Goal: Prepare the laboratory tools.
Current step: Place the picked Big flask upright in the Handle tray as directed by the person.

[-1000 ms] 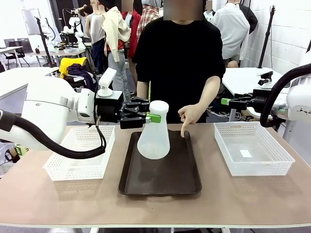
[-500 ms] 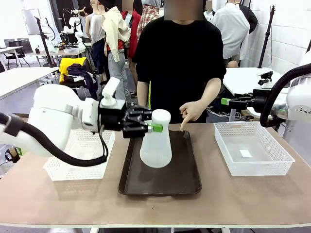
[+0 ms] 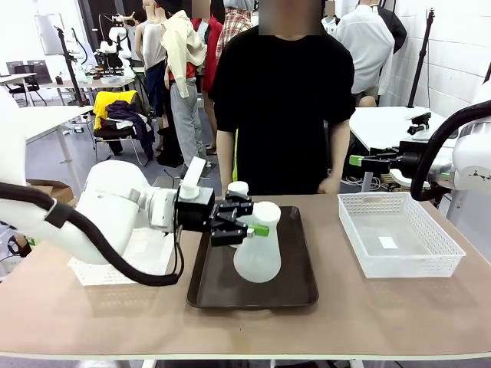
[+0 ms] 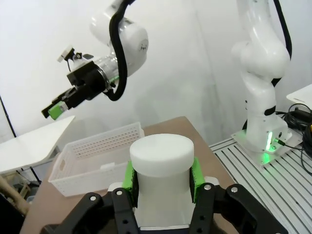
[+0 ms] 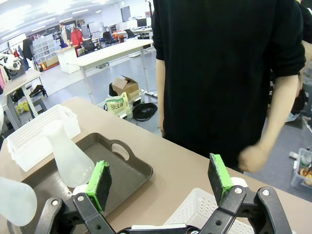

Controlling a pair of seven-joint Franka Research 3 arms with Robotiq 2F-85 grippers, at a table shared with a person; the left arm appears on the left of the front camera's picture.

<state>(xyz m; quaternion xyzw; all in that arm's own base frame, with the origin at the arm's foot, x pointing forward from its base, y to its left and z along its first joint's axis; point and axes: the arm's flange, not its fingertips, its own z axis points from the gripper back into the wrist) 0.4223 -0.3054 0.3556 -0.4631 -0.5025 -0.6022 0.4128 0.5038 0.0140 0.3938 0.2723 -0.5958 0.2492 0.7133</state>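
Flask (image 3: 258, 253) hangs above the brown tray (image 3: 295, 287), neck clamped by left claw (image 3: 251, 222); right claw (image 5: 161, 183) gapes wide.

Tray (image 3: 253, 295) mid-table: one flask (image 3: 257, 249) on it, second flask (image 3: 238, 189) held above it; baskets left (image 3: 115, 264) and right (image 3: 399, 234) of tray.

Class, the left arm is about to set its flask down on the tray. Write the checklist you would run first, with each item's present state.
1. Left gripper shut on the neck of the held flask: ok.
2. Held flask over the dark brown tray: ok.
3. Second flask upright on the tray, apart from the held one: ok.
4. Person's hand off the tray: ok.
5. Right gripper open, away from the tray: ok.
6. Held flask's base touching the tray: not yet.
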